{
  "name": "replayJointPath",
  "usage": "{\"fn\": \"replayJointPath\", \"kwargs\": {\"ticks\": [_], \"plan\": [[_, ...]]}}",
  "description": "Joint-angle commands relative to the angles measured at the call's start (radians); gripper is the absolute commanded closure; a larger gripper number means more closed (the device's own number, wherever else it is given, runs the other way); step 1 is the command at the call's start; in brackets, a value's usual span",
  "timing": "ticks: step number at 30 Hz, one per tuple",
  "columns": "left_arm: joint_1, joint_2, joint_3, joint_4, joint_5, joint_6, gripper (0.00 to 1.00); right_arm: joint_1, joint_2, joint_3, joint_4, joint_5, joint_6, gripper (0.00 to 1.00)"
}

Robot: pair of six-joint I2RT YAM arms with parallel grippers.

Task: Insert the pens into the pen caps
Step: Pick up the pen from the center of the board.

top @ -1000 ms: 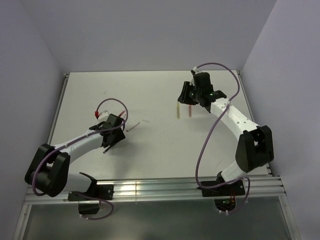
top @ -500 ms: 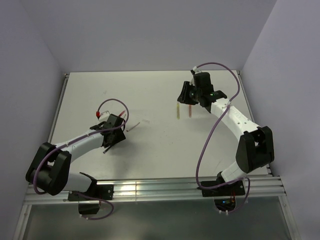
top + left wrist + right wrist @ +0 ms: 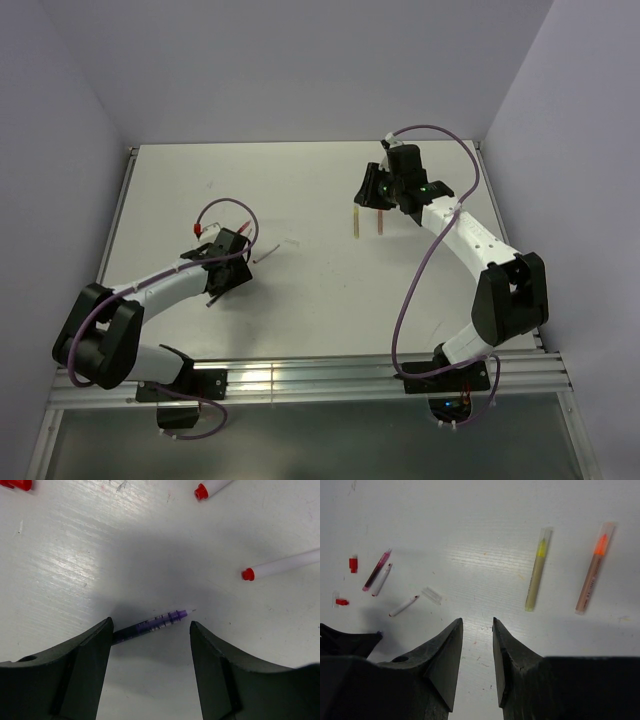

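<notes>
Nearest, the left tool (image 3: 150, 625) sits where it was a second ago, its jaws wide apart on either side of a purple pen (image 3: 162, 619) lying flat on the bench (image 3: 75, 555). Farther back, the right tool (image 3: 477, 625) has barely shifted, with its jaws a narrow gap apart and empty. Beyond it, the yellow pen (image 3: 536, 572) and orange pen (image 3: 594, 570) lie side by side as before.

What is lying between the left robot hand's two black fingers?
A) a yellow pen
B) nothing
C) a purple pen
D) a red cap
C: the left wrist view shows a purple pen lying between the jaws of the open left gripper.
</notes>
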Motion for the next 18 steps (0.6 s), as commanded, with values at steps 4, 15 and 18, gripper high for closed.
{"fn": "replayJointPath", "kwargs": {"ticks": [4, 15, 18], "plan": [[0.004, 0.025, 0.005, 0.025, 0.022, 0.001, 0.33, 0.008, -0.045, -0.001, 0.041, -0.011, 0.001, 0.62], [0.004, 0.050, 0.012, 0.025, 0.036, 0.003, 0.35, 0.008, -0.037, 0.001, 0.041, -0.015, 0.001, 0.62], [0.004, 0.057, 0.014, 0.026, 0.039, 0.006, 0.35, 0.008, -0.039, 0.001, 0.041, -0.015, 0.000, 0.62]]}}
